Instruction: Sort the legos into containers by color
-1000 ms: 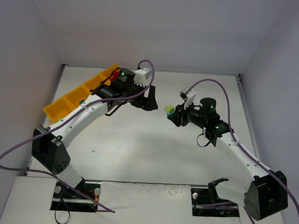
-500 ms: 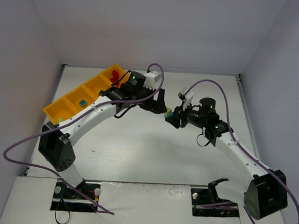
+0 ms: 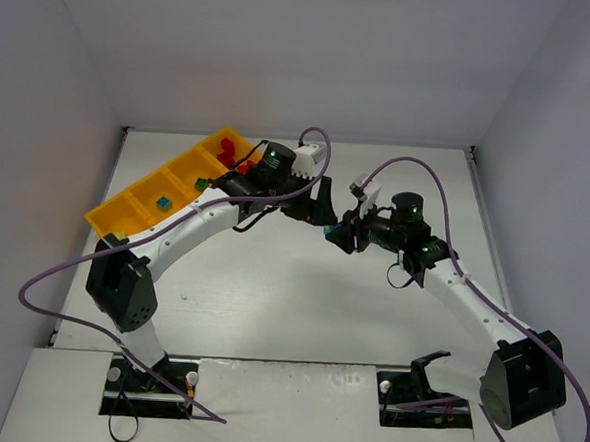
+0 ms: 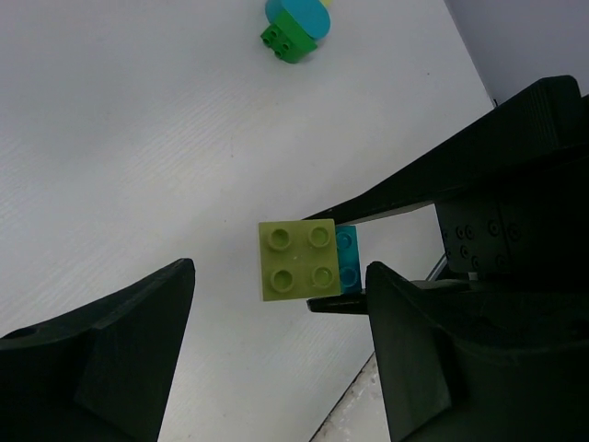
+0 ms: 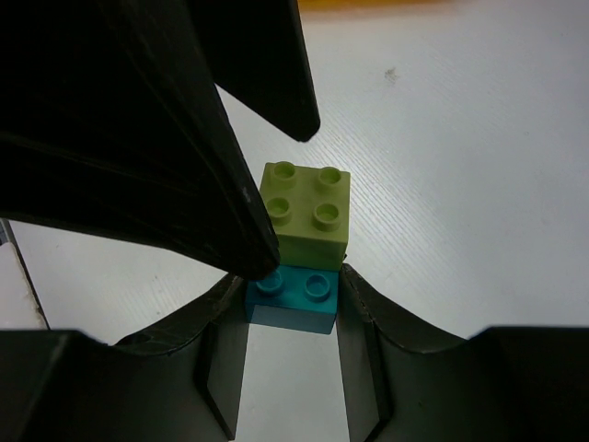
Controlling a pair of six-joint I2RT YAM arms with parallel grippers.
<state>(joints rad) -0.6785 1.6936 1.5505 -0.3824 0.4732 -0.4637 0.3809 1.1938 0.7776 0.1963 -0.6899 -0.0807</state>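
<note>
A yellow-green four-stud brick [image 5: 306, 215] is stacked on a teal brick [image 5: 291, 299] over the white table [image 4: 138, 138], and the right gripper [image 5: 293, 304] is black. A green brick [image 4: 285, 41] carries a light blue rounded piece [image 4: 299, 14]. The tray [image 3: 110, 215] is yellow-orange with red bricks [image 3: 229, 159] inside, and the cable [image 3: 411, 159] is purple.

Four-stud yellow-green brick [image 5: 305, 216] joined to light blue brick [image 5: 293, 296], the latter clamped in right tool [image 5: 291, 313]. Green-and-blue pair [image 4: 296, 26] lying on desk [image 4: 138, 138] at 12 o'clock. Red bricks [image 3: 229, 158] lodged in tray [image 3: 115, 210] end compartment.
</note>
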